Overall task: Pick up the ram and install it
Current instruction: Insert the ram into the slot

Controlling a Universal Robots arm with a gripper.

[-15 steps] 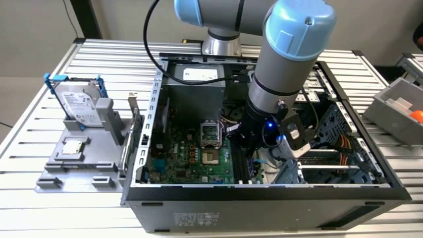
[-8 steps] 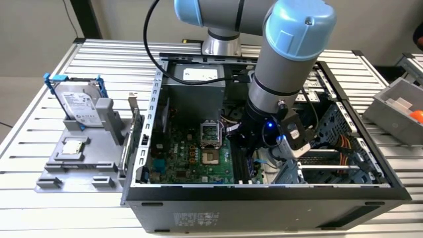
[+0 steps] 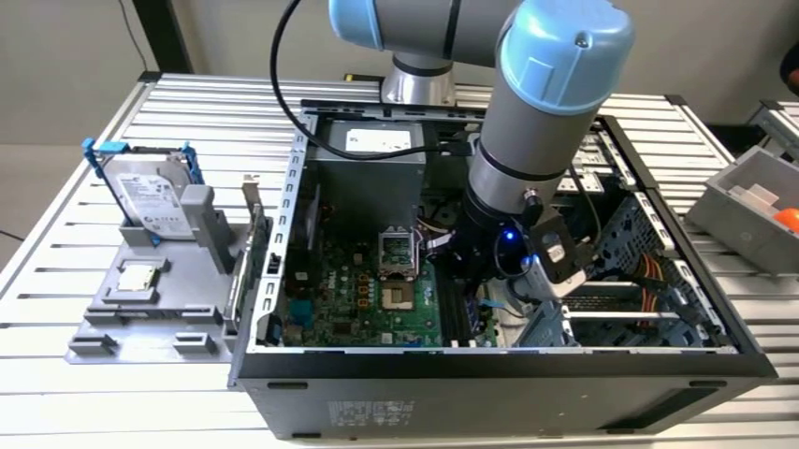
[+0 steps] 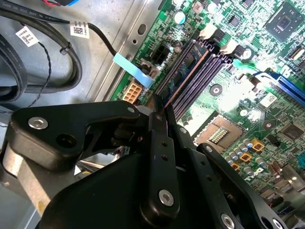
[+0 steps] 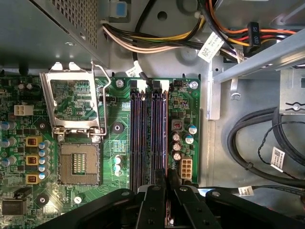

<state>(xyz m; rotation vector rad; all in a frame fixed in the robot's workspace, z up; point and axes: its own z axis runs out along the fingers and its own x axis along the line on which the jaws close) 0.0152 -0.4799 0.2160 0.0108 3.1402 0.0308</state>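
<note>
Black gripper (image 4: 164, 112) jaws together, clamped on the end of the thin dark ram stick (image 4: 187, 71). Ram sits in the long black memory slots (image 5: 148, 138), long axis parallel to them, beside the CPU socket (image 5: 78, 164).

Tight quarters around the memory slots inside the open case

The gripper (image 5: 167, 183) sits low over the slots (image 5: 148, 138), its fingers drawn together on the ram (image 4: 183, 71) standing in one slot. On one side of the slots stands the raised processor socket frame (image 5: 76, 102); on the other, capacitors (image 5: 183, 138) and a white plug (image 5: 185, 168) crowd close. Thick black cables (image 5: 257, 143) loop over the bare case floor, and a metal drive rail (image 5: 257, 62) crosses nearby. In the exterior view, the case wall (image 3: 281, 234) hems the board in.
</note>
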